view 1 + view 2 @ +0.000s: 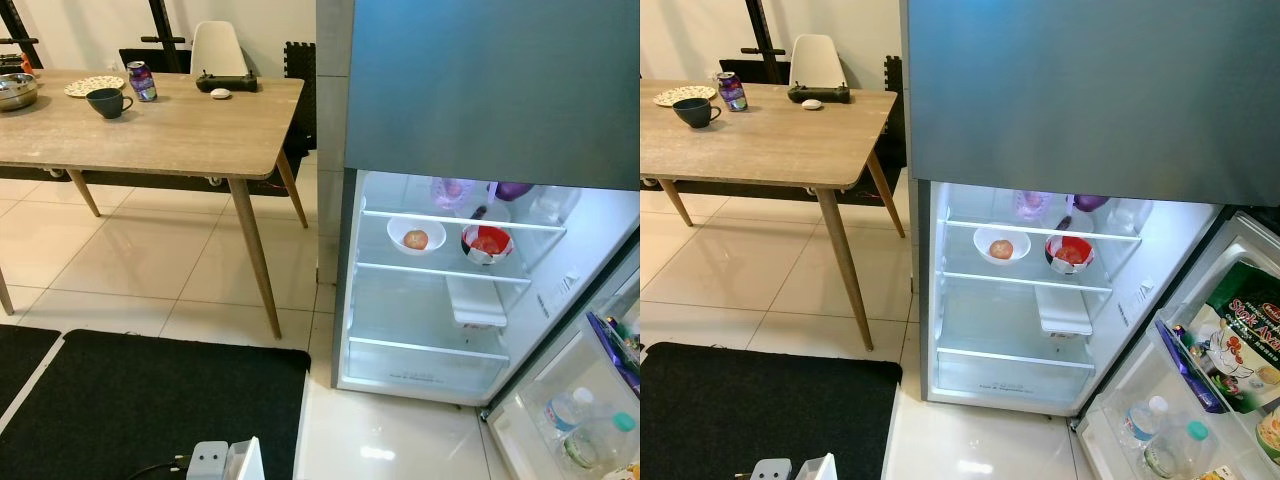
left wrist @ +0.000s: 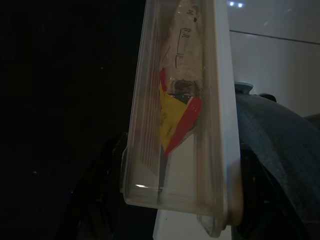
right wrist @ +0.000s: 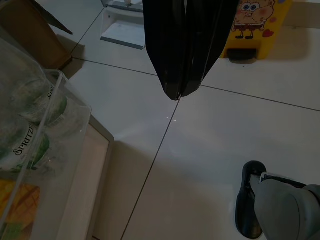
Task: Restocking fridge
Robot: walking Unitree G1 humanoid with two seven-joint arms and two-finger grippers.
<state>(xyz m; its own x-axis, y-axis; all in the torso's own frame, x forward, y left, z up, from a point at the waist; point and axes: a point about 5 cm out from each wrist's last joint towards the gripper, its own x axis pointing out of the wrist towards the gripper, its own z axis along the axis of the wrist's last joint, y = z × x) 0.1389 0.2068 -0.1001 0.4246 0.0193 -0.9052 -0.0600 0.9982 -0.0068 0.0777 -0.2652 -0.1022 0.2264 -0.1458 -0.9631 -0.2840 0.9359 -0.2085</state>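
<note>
The fridge stands with its lower door swung wide and its inside lit. On its middle shelf sit a white bowl holding a round fruit and a red bowl. A white box lies on the shelf below. My left gripper is shut on a clear plastic container with a red and yellow packet inside; its corner shows low down, left of the fridge. My right gripper hangs shut over the floor beside the door.
The door rack holds water bottles and food packets. A wooden table at the left carries a mug and a can. A black mat lies in front. A yellow pedal bin stands on the tiles.
</note>
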